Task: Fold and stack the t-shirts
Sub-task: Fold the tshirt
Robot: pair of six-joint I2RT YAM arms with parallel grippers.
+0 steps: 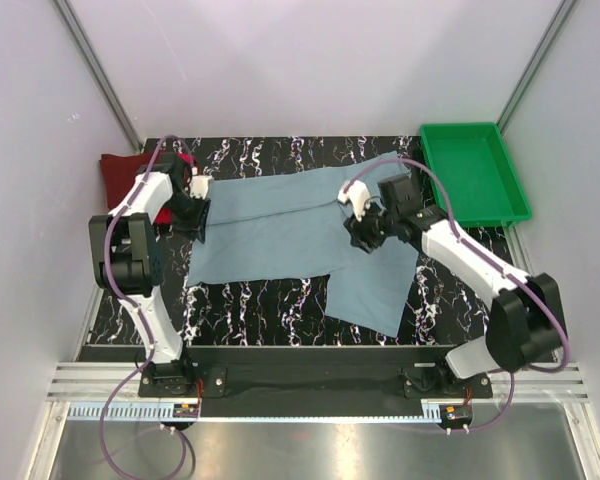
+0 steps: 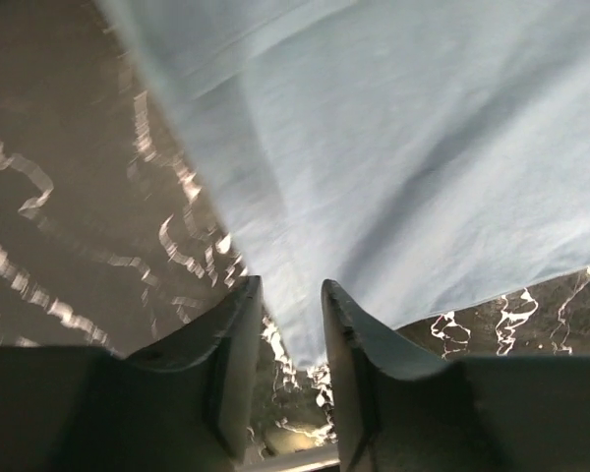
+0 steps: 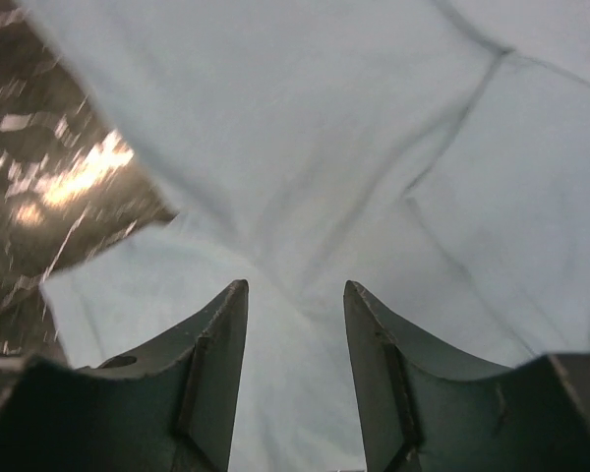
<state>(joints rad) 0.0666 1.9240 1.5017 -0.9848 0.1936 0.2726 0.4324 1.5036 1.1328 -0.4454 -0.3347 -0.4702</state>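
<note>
Left pincer [image 2: 285, 290]: jaws apart with a narrow gap. The corner tip of the blue shirt [image 1: 280, 225] pokes between them, and I judge it not pinched. Right pincer [image 3: 295, 290]: jaws apart, well above the shirt's middle where several creases meet.

Shirt lies spread across the table [image 1: 250, 300] centre. Its 9 o'clock edge is at my left pincer and one flap trails to 5 o'clock. Maroon shirt [image 1: 115, 170] sits at 10 o'clock behind my left arm; tray [image 1: 470, 170] at 2 o'clock.

Step, as I read it: taking hold for a fold. To do it well:
- push left deeper so the jaws bite past the corner tip
- close right on a raised crease, not flat cloth
- lift both evenly to keep the fold line straight

Cloth: thin, matte, limp, wrinkles softly. Table: glossy black marbling, probably slick, so the shirt may slide when dragged.
</note>
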